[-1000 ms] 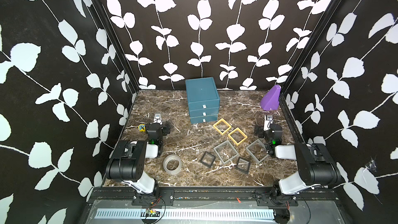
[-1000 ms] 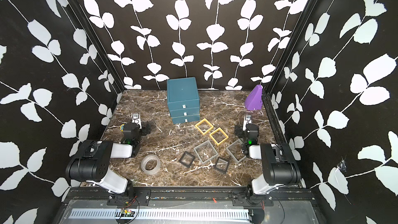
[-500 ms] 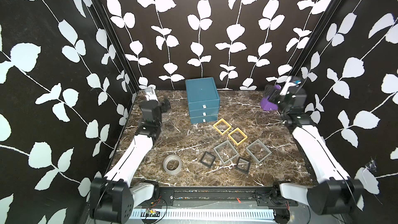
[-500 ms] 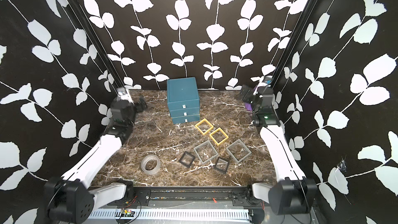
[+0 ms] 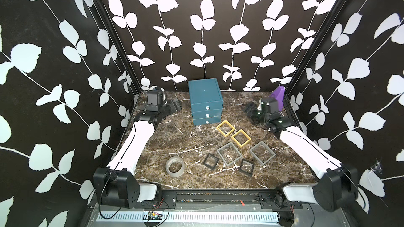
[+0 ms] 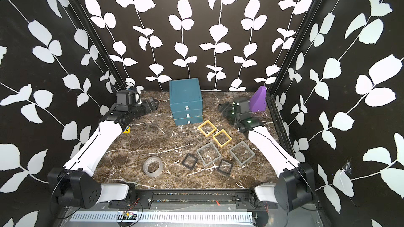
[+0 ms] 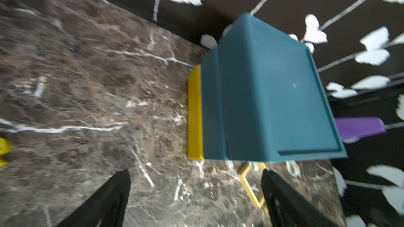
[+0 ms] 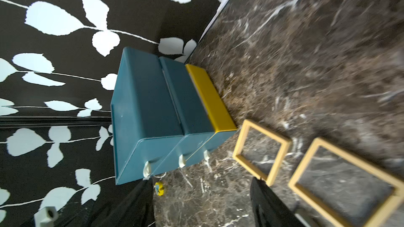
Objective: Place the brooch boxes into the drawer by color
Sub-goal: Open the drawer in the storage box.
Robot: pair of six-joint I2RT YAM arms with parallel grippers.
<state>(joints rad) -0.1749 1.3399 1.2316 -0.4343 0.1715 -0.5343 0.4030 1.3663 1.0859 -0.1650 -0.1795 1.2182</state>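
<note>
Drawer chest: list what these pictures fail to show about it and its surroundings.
Inside the drawer: shut fronts hide it, both top views.
The small yellow object: too small to identify, top view.
The yellow brooch box, left wrist view: blurred, mostly hidden by the drawer.
The purple wedge: partly behind the right arm, both top views.

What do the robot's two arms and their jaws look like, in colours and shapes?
The left arm and right arm match: long white shells between chunky black joints, with thin black cables looping at the base joints. Small green lights glow near the right wrist. A boxy black module sits on the left wrist. Each arm ends in black, tapering jaws.
</note>
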